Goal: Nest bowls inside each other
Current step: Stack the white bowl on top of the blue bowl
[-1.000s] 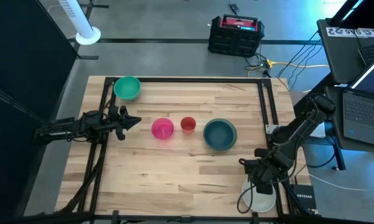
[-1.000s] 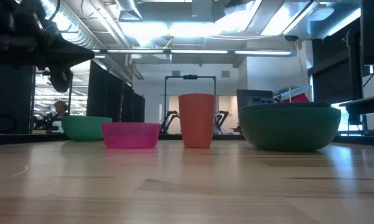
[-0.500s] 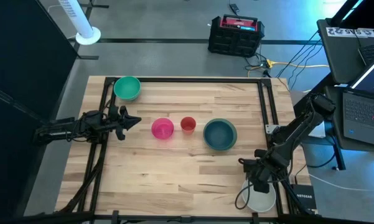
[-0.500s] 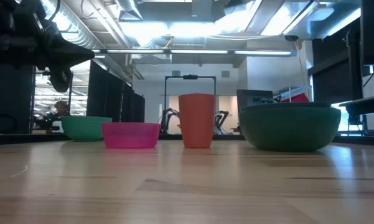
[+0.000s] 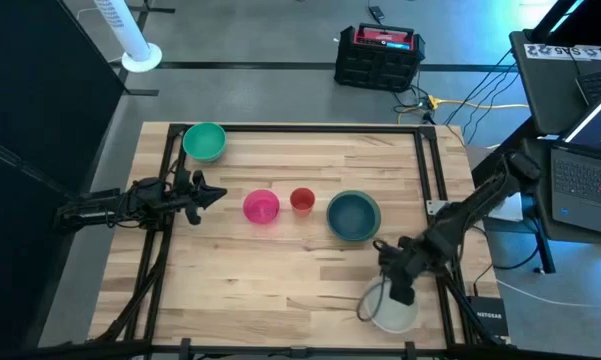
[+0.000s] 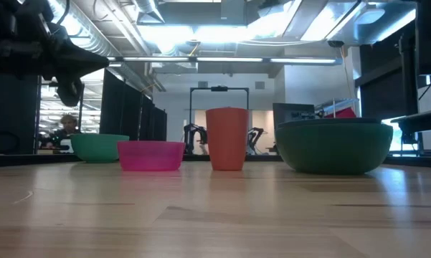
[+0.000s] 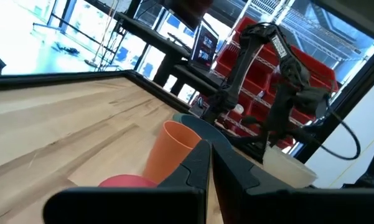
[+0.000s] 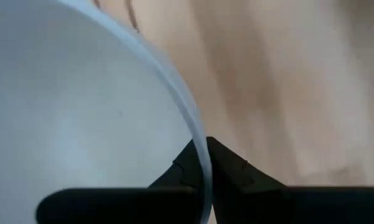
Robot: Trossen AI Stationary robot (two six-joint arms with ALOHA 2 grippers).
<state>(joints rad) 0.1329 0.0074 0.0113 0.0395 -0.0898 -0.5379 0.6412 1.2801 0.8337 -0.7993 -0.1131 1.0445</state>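
A white bowl (image 5: 388, 310) sits at the table's near edge, right of centre, with my right gripper (image 5: 399, 288) shut on its rim. A dark teal-blue bowl (image 5: 354, 216) lies inside a green bowl (image 6: 335, 146) at centre right. A pink bowl (image 5: 261, 207) and a small red cup (image 5: 301, 200) stand at mid table. Another green bowl (image 5: 204, 141) stands at the far left corner. My left gripper (image 5: 208, 193) hovers shut and level at the left, pointing toward the pink bowl. My right gripper pinches the white bowl's thin rim (image 8: 196, 134), one finger (image 8: 180, 169) inside the bowl and the other finger (image 8: 230, 167) outside. The fingers slant steeply down from above. Whether the bowl is lifted clear of the table I cannot tell.
A black metal frame (image 5: 420, 180) runs along the table's far and right sides. A black case (image 5: 378, 57) and cables lie on the floor beyond the far edge. Laptops (image 5: 585, 130) stand off the right side. Bare wood (image 5: 280, 280) spreads between the near edge and the row of bowls.
My right gripper has swung toward the table's left along the near edge, rolling a little. The white bowl has moved with it, from the near right corner to a spot below the nested teal-blue and green bowls.
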